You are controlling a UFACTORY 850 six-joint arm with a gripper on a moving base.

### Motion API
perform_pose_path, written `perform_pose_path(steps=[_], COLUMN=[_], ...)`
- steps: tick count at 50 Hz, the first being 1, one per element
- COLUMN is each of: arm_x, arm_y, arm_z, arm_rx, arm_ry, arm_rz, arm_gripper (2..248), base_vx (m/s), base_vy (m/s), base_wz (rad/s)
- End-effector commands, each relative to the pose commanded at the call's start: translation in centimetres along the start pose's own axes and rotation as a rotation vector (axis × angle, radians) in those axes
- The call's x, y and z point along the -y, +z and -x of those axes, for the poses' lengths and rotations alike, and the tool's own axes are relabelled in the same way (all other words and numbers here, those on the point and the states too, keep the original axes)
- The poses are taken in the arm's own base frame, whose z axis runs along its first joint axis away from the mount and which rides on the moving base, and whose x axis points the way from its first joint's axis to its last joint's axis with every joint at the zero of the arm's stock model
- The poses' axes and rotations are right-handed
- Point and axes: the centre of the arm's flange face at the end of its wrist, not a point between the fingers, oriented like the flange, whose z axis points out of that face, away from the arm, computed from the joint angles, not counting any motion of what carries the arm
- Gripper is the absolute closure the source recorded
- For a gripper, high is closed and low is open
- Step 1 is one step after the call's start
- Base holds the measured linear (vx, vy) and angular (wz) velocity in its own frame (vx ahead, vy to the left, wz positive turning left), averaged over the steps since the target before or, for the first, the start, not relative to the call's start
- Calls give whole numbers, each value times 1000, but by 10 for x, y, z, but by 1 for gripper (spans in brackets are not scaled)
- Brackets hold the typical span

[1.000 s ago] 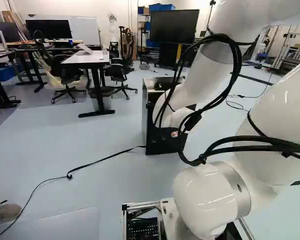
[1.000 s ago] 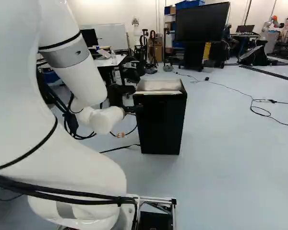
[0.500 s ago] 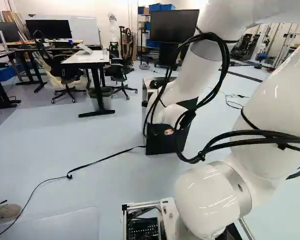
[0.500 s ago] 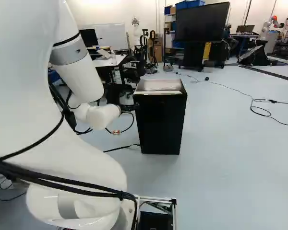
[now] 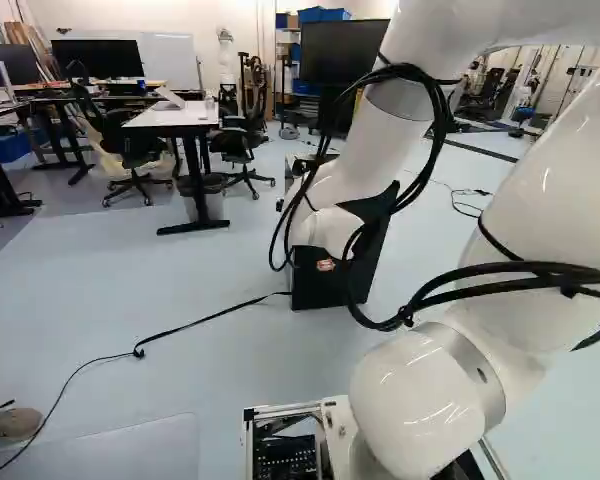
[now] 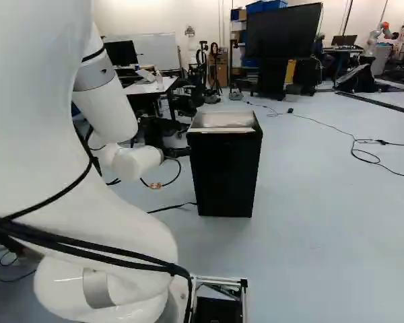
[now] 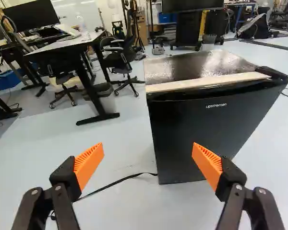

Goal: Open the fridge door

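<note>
Fridge (image 7: 197, 120) is ahead of the end effector (image 6: 179, 152), upright on the floor (image 7: 120, 148), door looks shut. In the wrist view the end effector (image 7: 148, 162) stands wide, pads (image 7: 89, 165) well apart, floor, a stretch of black cable (image 7: 120, 181) and part of the fridge's dark front seen in the gap. One pad overlaps the dark front in that view; contact cannot be told. Pads orange, ridged, wedge-shaped, on black jointed fingers.

Fridge boxy, flat black front, square corners. Top dark and glossy, reflecting light, pale strip (image 7: 209, 80) along its front edge, dark recess just under it. Small black fitting (image 7: 272, 73) at the top front corner farther from the gap. One upright front edge shows ahead, between the two pads. Arm (image 6: 104, 104) white, smooth, rounded, black cables looped along it.

Pale smooth floor runs out on both sides of the fridge and in front of it. Cable reaches the fridge's foot, lying across the floor ahead of the end effector. White-topped desk (image 7: 69, 43) with black legs beyond, well apart, office chair (image 7: 125, 60) near it.
</note>
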Motion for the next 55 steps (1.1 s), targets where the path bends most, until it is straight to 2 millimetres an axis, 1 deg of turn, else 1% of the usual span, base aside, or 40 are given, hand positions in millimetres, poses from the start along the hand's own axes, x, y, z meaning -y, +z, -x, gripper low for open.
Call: perform_pose_path(steps=[14,39,55], arm_x=[15,43,62], arm_y=[9,43,65], arm_z=[2,22,34], arm_rx=[13,75,78], arm_ry=[33,75,98], arm_rz=[22,85,132], arm_gripper=[3,3,3], base_vx=[0,0,0], base_vy=[0,0,0], base_wz=[0,0,0])
